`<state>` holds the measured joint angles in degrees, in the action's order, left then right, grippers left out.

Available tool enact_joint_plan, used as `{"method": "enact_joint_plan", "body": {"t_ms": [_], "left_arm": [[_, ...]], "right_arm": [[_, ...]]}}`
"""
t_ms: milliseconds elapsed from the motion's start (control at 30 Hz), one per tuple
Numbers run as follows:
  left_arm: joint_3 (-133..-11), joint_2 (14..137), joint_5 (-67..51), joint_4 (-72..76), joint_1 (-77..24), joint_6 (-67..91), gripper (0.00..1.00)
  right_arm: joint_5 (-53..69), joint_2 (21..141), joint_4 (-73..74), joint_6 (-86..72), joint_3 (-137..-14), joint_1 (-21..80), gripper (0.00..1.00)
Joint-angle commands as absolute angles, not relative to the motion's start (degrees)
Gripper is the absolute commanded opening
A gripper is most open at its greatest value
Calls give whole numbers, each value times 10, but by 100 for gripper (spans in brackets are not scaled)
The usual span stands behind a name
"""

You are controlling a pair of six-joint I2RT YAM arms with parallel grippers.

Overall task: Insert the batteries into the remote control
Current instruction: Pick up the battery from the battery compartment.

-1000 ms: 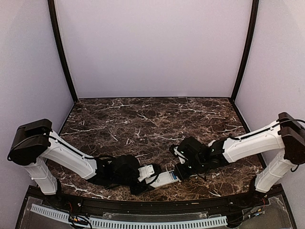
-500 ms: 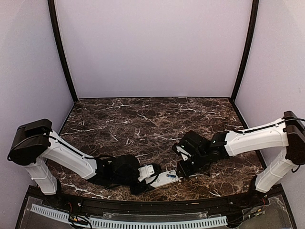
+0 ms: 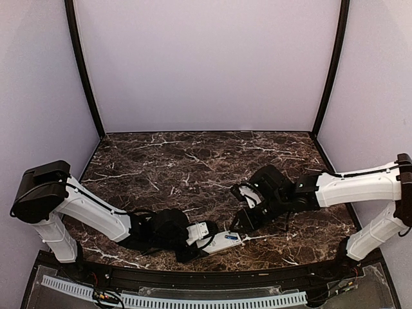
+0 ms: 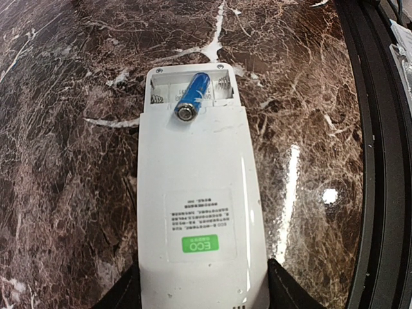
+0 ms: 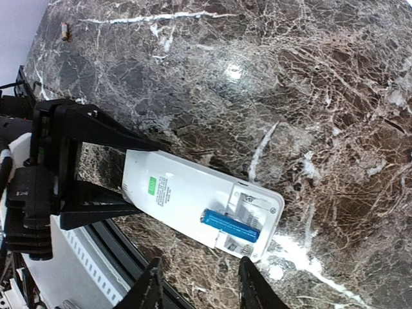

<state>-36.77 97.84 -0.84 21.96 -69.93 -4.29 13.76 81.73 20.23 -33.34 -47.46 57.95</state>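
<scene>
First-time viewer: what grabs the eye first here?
The white remote control lies back up near the front edge of the table, clamped at its label end by the left gripper. A blue battery lies askew in its open compartment. The right gripper hovers open and empty close by.

A: What do the arms look like?
B: The left arm [image 3: 90,209] and right arm [image 3: 354,187] both have glossy white shells, with bulky black housings at shoulders and wrists.
A: Any wiring?
B: A thin black cable runs along each. The right claw [image 5: 201,286] has matte black, angular fingers [image 5: 151,290].
</scene>
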Motion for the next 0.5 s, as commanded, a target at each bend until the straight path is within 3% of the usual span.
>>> {"method": "enact_joint_plan", "body": {"t_ms": [0,100,267,467], "left_arm": [[-359,1002,2,124,-697,-61,1],[-362,999,2,117,-697,-62,13],[-360,971,2,118,-698,-63,56],[-357,929,-15,132,-697,-72,77]], "right_arm": [[172,792,129,-311,-443,574,44],[166,807,134,-297,-446,567,47],[135,837,183,-332,-482,564,47],[78,818,225,-406,-498,563,47]]}}
